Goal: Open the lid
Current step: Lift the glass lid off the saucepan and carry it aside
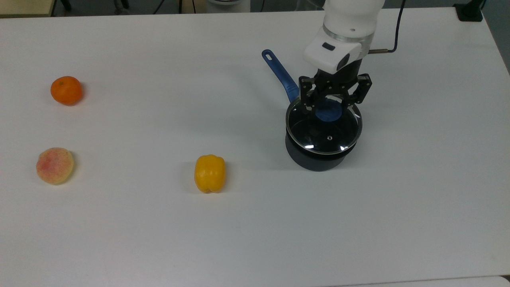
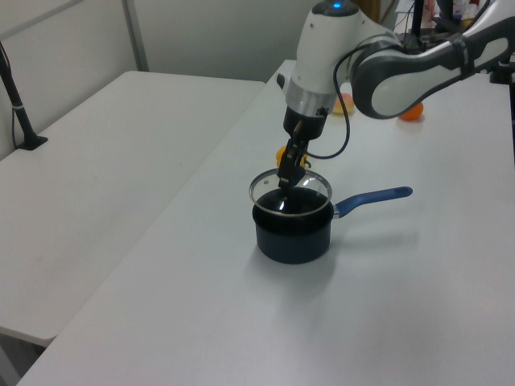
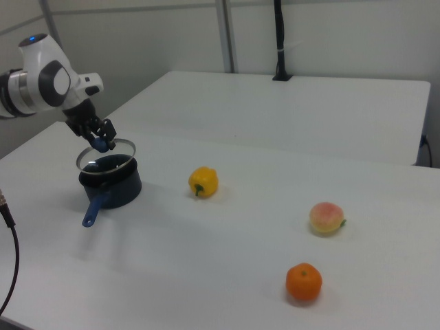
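The gripper point(image 1: 329, 107) is clenched on the blue knob of the lid point(image 1: 323, 131), holding it just above the saucepan point(image 2: 294, 232), clear of the rim. A yellow pepper point(image 1: 209, 173) lies on the table point(image 1: 159, 231) at the top view's left of the pan; a peach point(image 1: 54, 165) and an orange point(image 1: 66, 90) sit farther left.

You see a dark round saucepan point(image 1: 314, 157) with a blue handle point(image 1: 281, 74) on the white surface point(image 1: 159, 239). Near it lies a yellow bell pepper point(image 1: 209, 173); well apart sit a pink-yellow peach point(image 1: 54, 165) and an orange mandarin point(image 1: 66, 90).
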